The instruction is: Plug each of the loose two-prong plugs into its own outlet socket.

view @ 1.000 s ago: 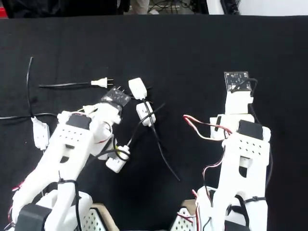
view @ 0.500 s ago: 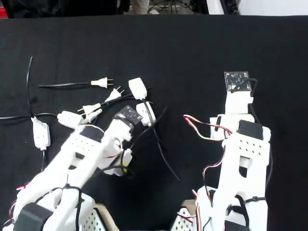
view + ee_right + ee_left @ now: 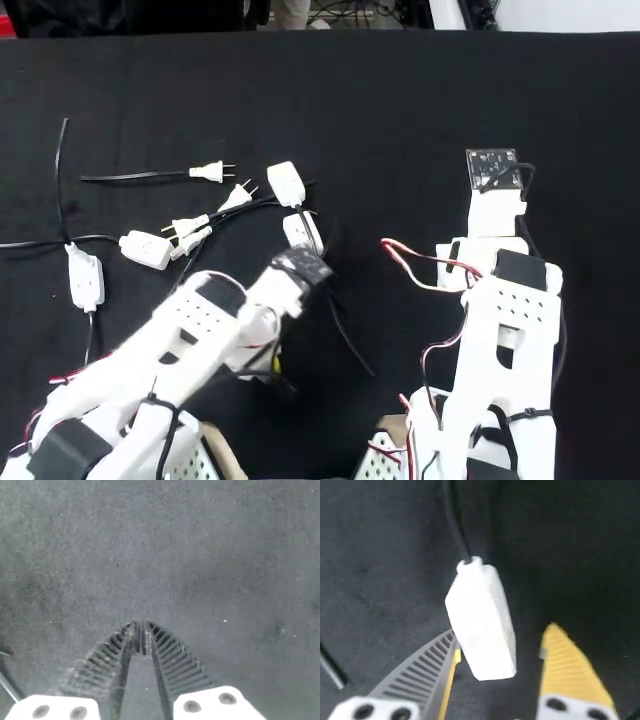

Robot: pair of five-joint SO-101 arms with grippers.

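Left jaws: spread, white outlet socket (image 3: 480,620) between them, nearest the grey jaw; its black cord (image 3: 454,520) runs away over the desk (image 3: 370,580).
Right jaws: pressed together above the desk.
Two-prong plug (image 3: 208,172): loose, well apart from left jaws.

The left arm (image 3: 185,335) rises from its base at the lower left of the high view and slants forward and inward toward the middle, stretched long and low. Its wrist (image 3: 298,265) is the farthest point of the reach. The left gripper (image 3: 502,632) points downward with its fingers spread wide, the grey finger (image 3: 432,665) on one side and the yellow finger (image 3: 567,665) on the other. The right arm (image 3: 508,310) points straight ahead from its base at the lower right, stretched out over the desk, with the right wrist (image 3: 493,175) at its far end. The right gripper (image 3: 140,632) faces downward, its two ribbed fingers pressed together at the tips.
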